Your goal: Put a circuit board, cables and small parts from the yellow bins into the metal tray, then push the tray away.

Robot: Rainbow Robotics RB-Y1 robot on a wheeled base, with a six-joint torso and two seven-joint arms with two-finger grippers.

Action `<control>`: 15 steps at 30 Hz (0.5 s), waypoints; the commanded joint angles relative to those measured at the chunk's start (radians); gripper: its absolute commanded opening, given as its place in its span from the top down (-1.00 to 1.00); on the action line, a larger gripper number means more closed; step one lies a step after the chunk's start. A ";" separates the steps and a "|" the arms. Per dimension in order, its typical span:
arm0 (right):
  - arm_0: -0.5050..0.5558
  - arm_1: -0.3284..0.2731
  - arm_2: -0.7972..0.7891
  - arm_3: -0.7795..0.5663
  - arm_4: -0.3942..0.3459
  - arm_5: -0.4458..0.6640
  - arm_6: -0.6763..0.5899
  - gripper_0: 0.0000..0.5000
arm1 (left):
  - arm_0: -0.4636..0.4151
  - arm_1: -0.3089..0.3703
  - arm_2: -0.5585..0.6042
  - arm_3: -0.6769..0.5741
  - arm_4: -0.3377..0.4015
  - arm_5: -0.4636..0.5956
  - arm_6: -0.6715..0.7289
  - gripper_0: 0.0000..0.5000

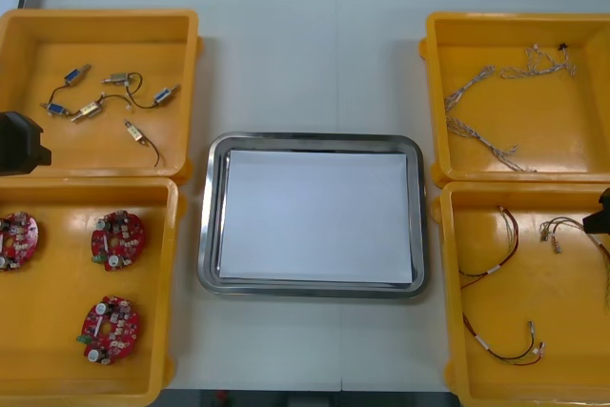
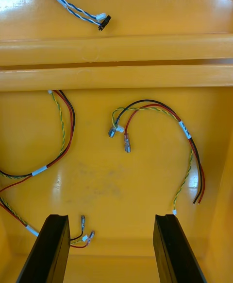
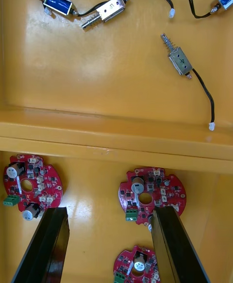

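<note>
Front view to start: the metal tray [image 1: 204, 235] sits dead centre on the table [image 1: 286, 45], shiny at the rim and white inside. Two yellow bins flank it on each side.

On the robot's left, the far left bin [image 1: 95, 18] holds the small metal parts [image 1: 88, 110], scattered and trailing thin black leads. The near left bin [image 1: 57, 369] holds three round red circuit boards [image 1: 118, 239], lying flat and apart from one another.

Over on the right, the far right bin [image 1: 572, 159] carries the blue and white cables [image 2: 99, 18]. The near right bin [image 1: 553, 312] has the red and yellow cables [image 2: 185, 130], loose and curled across its floor.

Now the arms. The left gripper [image 3: 109, 210] hangs at the table's left edge, about where the two left bins meet. Its wrist view looks down on the boards. The black fingers stand wide apart with nothing between them, and one fingertip shows just beside the rim of a board, though I can't tell whether it touches.

The right gripper [image 2: 110, 217] is out at the table's right edge, above the near right bin. Its jaws are spread wide too and grip nothing. A small cable end lies on the bin floor near one finger, and a curled cable lies well beyond the fingertips.
</note>
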 commanded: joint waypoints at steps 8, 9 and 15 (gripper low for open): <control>0.014 0.004 0.010 -0.032 -0.004 0.003 -0.039 -1.00 | 0.003 -0.009 0.029 -0.028 -0.004 -0.009 -0.012 -1.00; 0.014 0.004 0.010 -0.032 -0.004 0.003 -0.039 -1.00 | 0.003 -0.009 0.029 -0.028 -0.004 -0.009 -0.012 -1.00; 0.014 0.004 0.010 -0.032 -0.004 0.003 -0.039 -1.00 | 0.003 -0.009 0.029 -0.028 -0.004 -0.009 -0.012 -1.00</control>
